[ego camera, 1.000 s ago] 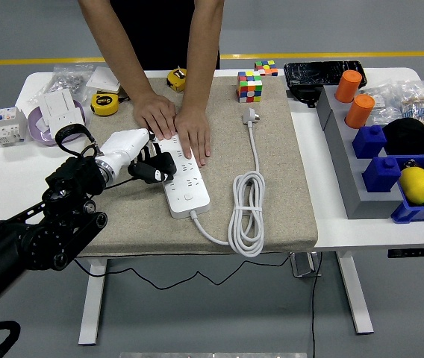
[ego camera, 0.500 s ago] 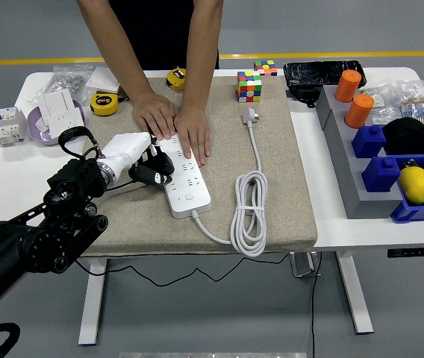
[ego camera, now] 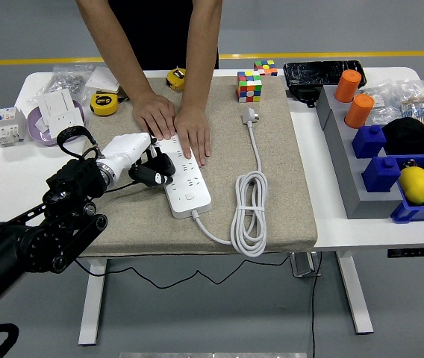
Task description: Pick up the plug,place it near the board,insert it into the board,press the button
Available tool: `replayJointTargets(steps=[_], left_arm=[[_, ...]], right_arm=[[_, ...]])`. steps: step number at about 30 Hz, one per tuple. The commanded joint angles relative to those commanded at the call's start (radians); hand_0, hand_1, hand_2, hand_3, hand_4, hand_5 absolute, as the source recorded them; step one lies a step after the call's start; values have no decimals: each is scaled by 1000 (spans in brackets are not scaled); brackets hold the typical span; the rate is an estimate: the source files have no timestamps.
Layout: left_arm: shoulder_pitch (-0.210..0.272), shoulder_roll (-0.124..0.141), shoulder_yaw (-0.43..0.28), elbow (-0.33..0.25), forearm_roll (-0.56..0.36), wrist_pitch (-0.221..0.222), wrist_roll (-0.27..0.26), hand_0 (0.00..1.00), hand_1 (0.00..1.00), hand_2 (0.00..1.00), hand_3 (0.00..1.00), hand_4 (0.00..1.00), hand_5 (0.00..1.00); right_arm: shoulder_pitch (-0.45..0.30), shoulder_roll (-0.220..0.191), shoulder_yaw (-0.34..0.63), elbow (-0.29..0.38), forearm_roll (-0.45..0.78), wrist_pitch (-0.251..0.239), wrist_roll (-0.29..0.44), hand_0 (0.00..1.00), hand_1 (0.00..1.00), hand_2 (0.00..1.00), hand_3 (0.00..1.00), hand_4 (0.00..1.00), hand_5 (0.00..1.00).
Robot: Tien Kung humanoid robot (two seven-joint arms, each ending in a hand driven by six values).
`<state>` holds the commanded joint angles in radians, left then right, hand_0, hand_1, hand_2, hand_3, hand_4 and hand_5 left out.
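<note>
At the counter's (ego camera: 3, 186) left side, the robot's left hand (ego camera: 133, 156) reaches in from the near-left corner, its fingers (ego camera: 156, 176) clamped on a black plug (ego camera: 152, 177) held against the left edge of the white power strip (ego camera: 184, 179) lying on the beige mat (ego camera: 272, 186). A person standing at the far edge presses both hands (ego camera: 175, 127) flat on the strip's far end. Toward the mat's right, the strip's white cord (ego camera: 248, 212) lies coiled, its own plug (ego camera: 250, 116) resting near a colour cube (ego camera: 249, 86) by the far edge.
</note>
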<state>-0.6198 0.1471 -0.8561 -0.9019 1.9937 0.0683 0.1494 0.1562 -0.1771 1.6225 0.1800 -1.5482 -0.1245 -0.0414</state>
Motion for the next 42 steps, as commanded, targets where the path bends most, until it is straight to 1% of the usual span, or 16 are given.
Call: replayJointTargets(steps=[10, 18, 22, 25, 28, 30, 32, 34, 36, 40, 41, 42], left_arm=[[0, 9, -12, -12, -26, -2, -5, 211, 82, 125, 193, 737, 164], [1, 7, -10, -12, -24, -4, -7, 212, 82, 124, 191, 739, 173], [6, 16, -26, -28, -20, -9, -4, 212, 82, 124, 192, 733, 179], [14, 25, -50, -47, -12, -14, -2, 212, 82, 124, 192, 733, 179], [29, 37, -91, -83, 6, -20, 4, 212, 86, 125, 195, 735, 189], [50, 48, -136, -120, 29, -16, 7, 212, 86, 125, 195, 735, 189], [63, 52, -174, -127, 54, -9, 8, 212, 86, 125, 195, 735, 189], [71, 53, -200, -115, 68, -5, 7, 216, 97, 131, 198, 739, 199], [81, 55, -226, -73, 83, 8, -2, 216, 97, 131, 198, 739, 199], [93, 58, -231, -23, 84, 18, -12, 216, 97, 131, 198, 739, 199], [97, 57, -230, -14, 71, 19, -18, 250, 212, 233, 352, 751, 253], [101, 57, -229, -9, 60, 19, -24, 250, 212, 233, 352, 751, 253]], right_arm=[[4, 2, 1, 0, 4, -1, 0, 998, 861, 761, 829, 998, 852], [4, 2, 4, 0, 3, -2, 1, 998, 861, 760, 827, 998, 853], [2, 2, 4, 0, 3, -2, 0, 998, 861, 761, 828, 998, 854], [1, 3, 5, 0, 3, -2, 0, 998, 861, 761, 828, 998, 854], [0, 3, 5, 0, 4, -2, 1, 998, 861, 760, 828, 998, 855], [-1, 3, 5, 0, 4, -2, 1, 998, 861, 760, 828, 998, 855], [-3, 2, 6, 0, 3, -2, 1, 998, 861, 760, 828, 998, 855], [-4, 3, 7, 0, 2, -2, 0, 998, 860, 760, 828, 998, 857], [-6, 3, 5, 0, 5, -1, 0, 998, 860, 760, 828, 998, 857], [-7, 4, 2, 0, 5, -1, 1, 998, 860, 760, 828, 998, 857], [-7, 4, 1, 0, 6, -1, 1, 998, 856, 759, 826, 998, 859], [-7, 4, 1, 0, 6, -1, 1, 998, 856, 759, 826, 998, 859]])
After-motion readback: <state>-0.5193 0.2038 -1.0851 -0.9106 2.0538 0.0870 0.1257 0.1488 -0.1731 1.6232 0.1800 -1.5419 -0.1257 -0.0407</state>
